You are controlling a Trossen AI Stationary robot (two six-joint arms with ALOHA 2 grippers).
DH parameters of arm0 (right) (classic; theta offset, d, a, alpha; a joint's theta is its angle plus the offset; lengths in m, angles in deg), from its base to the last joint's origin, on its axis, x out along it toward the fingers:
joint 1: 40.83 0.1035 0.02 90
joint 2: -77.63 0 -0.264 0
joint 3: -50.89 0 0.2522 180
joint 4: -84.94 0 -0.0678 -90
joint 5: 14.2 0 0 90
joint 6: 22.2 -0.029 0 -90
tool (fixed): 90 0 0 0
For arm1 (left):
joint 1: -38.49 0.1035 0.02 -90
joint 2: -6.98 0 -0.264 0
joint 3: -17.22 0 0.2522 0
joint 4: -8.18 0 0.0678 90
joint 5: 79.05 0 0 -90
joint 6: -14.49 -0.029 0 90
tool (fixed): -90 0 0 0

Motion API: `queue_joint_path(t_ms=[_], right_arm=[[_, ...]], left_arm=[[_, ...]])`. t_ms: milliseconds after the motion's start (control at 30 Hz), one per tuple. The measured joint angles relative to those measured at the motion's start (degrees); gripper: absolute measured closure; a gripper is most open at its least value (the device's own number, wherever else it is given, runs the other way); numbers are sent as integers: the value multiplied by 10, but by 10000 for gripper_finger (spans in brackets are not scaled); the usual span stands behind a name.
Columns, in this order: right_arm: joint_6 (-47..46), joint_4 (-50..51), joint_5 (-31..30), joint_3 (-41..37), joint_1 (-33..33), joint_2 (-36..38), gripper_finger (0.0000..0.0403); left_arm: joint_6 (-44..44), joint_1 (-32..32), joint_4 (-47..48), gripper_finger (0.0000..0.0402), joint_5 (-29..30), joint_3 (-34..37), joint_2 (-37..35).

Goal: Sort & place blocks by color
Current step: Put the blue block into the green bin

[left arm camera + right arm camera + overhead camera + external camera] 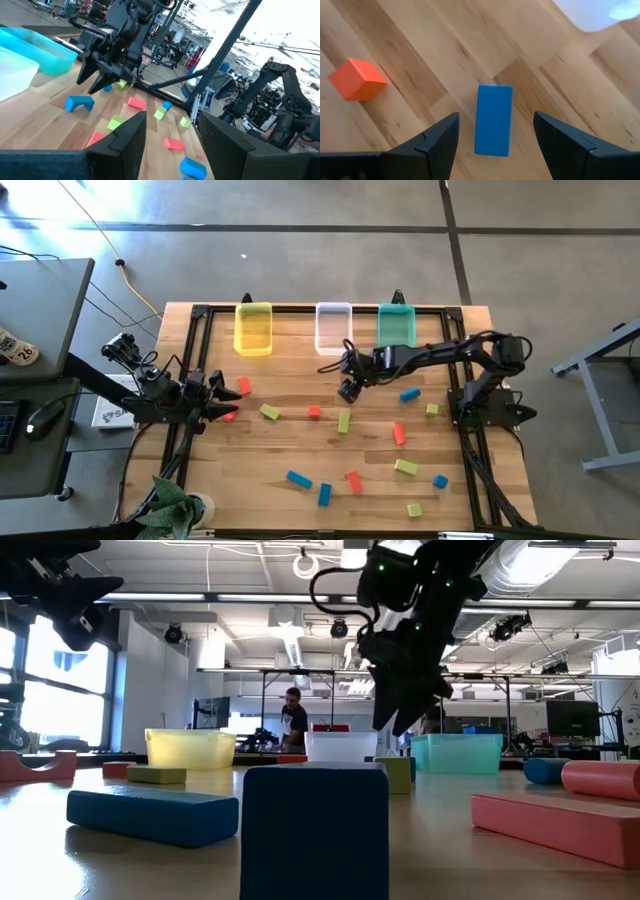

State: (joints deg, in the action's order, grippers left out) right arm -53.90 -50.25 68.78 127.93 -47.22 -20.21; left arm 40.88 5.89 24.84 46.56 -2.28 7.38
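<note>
Small red-orange, yellow-green and blue blocks lie scattered flat on the wooden table. My right gripper hangs open over the table's middle, just in front of the clear bin. In its wrist view a blue arch stands on the wood below, between the two spread fingers, which do not touch it. A red-orange cube sits close by, also the red-orange cube. My left gripper waits open at the left edge, near two red-orange blocks.
Yellow bin, clear bin and teal bin stand in a row along the far edge. Other blocks lie near the right gripper: a blue one and a yellow-green bar. More sit toward the near edge. A person stands beyond the table.
</note>
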Motion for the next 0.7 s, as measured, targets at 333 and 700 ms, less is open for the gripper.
queue_joint_path(t_ms=[333, 700], right_arm=[[-4, -5, 1, 0, 0, -39, 159], [-41, -4, 9, 0, 0, -75, 170]], left_arm=[[0, 0, 3, 229, 0, 0, 0], [0, 0, 3, 229, 0, 0, 0]])
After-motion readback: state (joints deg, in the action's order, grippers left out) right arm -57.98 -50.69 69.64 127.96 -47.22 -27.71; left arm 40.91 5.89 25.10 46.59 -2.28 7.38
